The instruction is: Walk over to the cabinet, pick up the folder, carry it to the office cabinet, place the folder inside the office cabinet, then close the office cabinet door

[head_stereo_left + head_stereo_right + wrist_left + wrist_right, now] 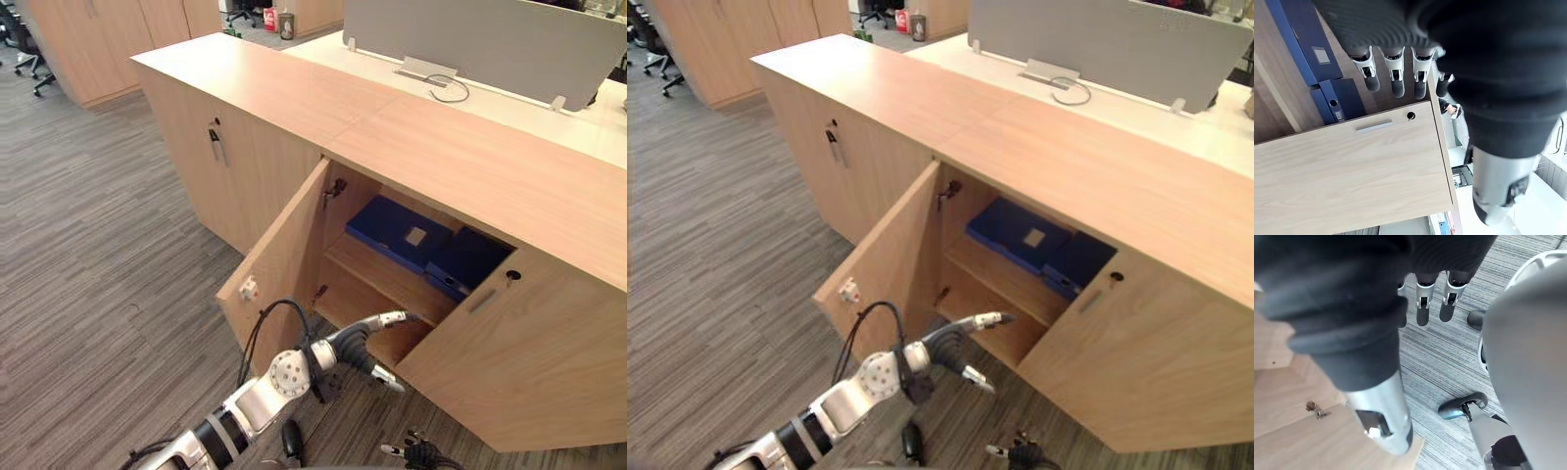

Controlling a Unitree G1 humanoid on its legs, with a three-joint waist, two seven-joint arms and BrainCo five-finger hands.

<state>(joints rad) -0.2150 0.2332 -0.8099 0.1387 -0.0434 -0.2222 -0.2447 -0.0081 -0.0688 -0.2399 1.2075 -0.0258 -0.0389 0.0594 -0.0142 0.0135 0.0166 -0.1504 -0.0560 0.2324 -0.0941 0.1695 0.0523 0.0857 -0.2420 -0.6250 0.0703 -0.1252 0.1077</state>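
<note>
Blue folder (397,233) is lying inside the office cabinet (441,157); left hand (359,344) and right hand (419,453) are hovering before it, both uncurled and empty

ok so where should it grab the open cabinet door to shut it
Probably the free outer edge of the cabinet door, by the white catch: only the inner face shows here and it has no handle. Bring the left robot hand round from the robot's left, fingers hooked over that edge, then swing it shut over the blue folders.
</note>
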